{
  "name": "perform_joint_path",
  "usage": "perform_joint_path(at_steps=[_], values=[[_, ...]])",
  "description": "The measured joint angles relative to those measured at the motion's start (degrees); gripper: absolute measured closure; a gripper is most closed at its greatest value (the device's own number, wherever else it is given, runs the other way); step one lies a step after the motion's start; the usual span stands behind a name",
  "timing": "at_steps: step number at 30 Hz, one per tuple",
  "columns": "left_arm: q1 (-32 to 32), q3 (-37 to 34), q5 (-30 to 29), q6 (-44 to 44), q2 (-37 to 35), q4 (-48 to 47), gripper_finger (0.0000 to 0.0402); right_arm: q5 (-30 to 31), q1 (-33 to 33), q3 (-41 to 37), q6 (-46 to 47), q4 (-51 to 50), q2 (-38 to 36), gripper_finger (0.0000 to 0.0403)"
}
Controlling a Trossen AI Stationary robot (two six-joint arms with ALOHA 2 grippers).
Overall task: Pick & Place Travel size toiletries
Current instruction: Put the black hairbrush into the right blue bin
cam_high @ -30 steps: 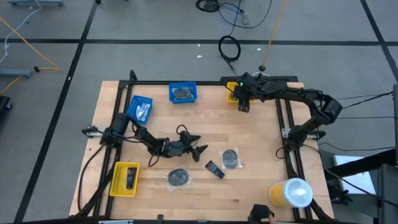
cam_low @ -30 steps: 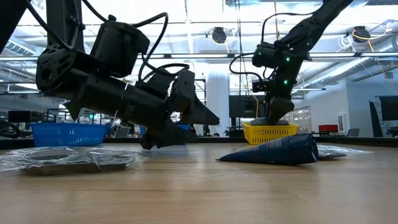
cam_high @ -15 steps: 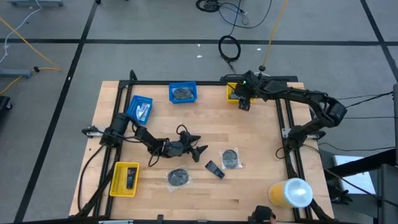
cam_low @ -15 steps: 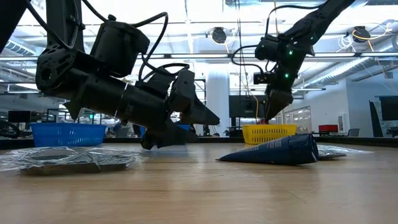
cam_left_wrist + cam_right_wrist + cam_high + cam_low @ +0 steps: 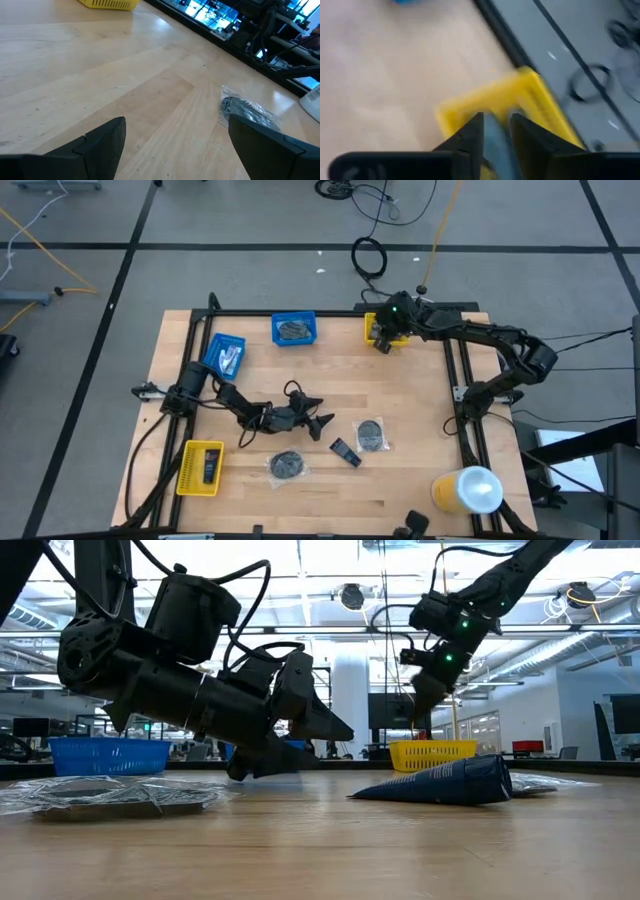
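Across your surface [image 5: 420,430] three toiletries wait near six o'clock; right pincer [image 5: 381,343] unclear, left pincer [image 5: 322,423] released.

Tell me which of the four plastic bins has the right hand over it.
The yellow plastic bin at the far right corner; the right hand hangs above it.

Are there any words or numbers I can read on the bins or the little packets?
No text can be read anywhere.
The white tubes in the blue bin bear blue marks: too small.
The dark packet on the table: no print shows.
The yellow bin: blurred, no label visible.
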Motion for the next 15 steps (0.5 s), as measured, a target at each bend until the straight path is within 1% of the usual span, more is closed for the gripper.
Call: perform_joint_path(at_steps=[3,5,9,12,15], values=[[0.00,0.00,0.02,-0.03,0.00,0.00,0.0055,-5.54,3.67,-1.78,2.19,6.18,0.00,0.0334],[0.00,0.00,0.02,-0.04,0.00,-0.02,0.0055,-6.78,7.22,-3.75,2.95,10.61,0.00,0.0346],[0.00,0.00,0.04,-0.05,0.00,-0.03,0.0055,-7.04,15.33,-8.29,3.18,17.78,0.00,0.0364],[0.00,0.00,0.15,0.10,0.00,-0.04,0.0055,-7.06,21.33,-11.78,5.17,22.00,0.00,0.0373],[0.00,0.00,2.35,1.84,0.00,-0.07,0.0055,-7.04,26.82,-15.22,8.19,24.79,0.00,0.0375]])
